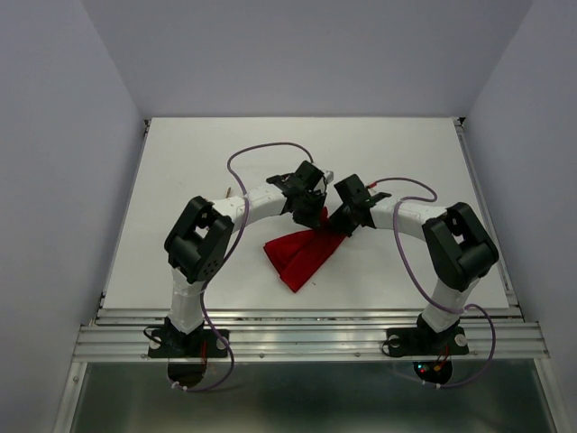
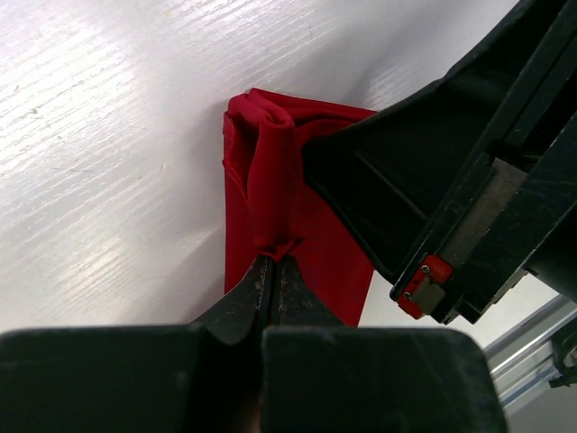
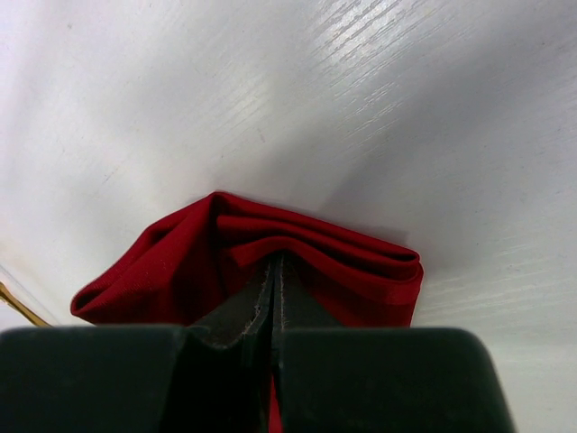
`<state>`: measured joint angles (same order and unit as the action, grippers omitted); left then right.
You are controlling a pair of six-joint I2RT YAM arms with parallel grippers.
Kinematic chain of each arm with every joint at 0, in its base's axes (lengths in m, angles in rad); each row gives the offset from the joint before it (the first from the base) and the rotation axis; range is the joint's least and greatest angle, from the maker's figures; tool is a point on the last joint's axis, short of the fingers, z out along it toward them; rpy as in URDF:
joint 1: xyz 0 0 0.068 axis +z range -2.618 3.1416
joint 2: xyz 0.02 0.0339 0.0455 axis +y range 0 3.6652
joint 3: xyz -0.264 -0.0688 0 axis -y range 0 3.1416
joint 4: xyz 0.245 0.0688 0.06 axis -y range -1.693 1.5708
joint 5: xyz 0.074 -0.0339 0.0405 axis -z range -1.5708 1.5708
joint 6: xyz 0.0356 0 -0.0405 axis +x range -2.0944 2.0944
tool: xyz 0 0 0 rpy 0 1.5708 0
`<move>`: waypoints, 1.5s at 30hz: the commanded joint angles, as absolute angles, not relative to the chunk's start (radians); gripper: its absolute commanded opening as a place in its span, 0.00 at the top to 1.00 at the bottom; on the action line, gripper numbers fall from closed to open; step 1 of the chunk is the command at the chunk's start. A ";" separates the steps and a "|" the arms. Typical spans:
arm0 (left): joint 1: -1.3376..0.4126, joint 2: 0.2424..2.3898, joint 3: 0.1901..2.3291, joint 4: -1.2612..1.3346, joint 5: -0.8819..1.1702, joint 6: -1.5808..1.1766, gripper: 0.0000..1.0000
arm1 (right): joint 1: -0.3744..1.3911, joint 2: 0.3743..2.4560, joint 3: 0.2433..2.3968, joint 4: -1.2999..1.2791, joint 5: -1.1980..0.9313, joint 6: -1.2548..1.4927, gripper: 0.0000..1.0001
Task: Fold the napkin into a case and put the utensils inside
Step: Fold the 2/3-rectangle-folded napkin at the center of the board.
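**Top view**
Surface: one white table (image 1: 180, 180), with a metal rail (image 1: 306, 338) along its near edge.
Room: plain pale walls (image 1: 54, 135) on three sides.
Arms: two, left arm (image 1: 203, 244) and right arm (image 1: 455, 244).
Napkin: one napkin (image 1: 302, 257), a narrow red fold lying mid-table.
Grippers: left gripper (image 1: 311, 215) and right gripper (image 1: 341, 221) sit close together over its far end.

**Left wrist view**
Surface: white table (image 2: 108, 135) with a wood grain.
Left gripper (image 2: 273, 271): jaws pressed together on a raised ridge of the napkin (image 2: 270, 189).
Right gripper (image 2: 433, 162): its black body is just beside, over the cloth.

**Right wrist view**
Right gripper (image 3: 273, 271): jaws clamped on a fold of the napkin (image 3: 180, 262), which bunches on the table (image 3: 361, 108).
Edge: one thin gold sliver (image 3: 20, 305), too little of it showing to name.
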<state>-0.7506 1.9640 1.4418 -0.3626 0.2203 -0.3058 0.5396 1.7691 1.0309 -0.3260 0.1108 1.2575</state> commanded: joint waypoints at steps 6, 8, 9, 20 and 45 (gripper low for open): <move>-0.750 1.888 1.417 -0.308 0.288 -0.362 1.00 | 0.541 1.798 0.993 -0.321 0.110 1.302 0.99; -0.750 1.881 1.411 -0.296 0.308 -0.370 1.00 | 0.541 1.795 0.985 -0.313 0.107 1.307 0.99; -0.750 1.876 1.407 -0.290 0.317 -0.374 1.00 | 0.541 1.796 0.983 -0.310 0.107 1.308 0.99; -0.747 1.884 1.391 -0.232 0.385 -0.414 1.00 | 0.541 1.790 0.966 -0.304 0.101 1.327 0.99; -0.749 2.048 1.324 -0.158 0.402 -0.492 1.00 | 0.523 1.539 0.986 -0.319 0.116 1.250 0.99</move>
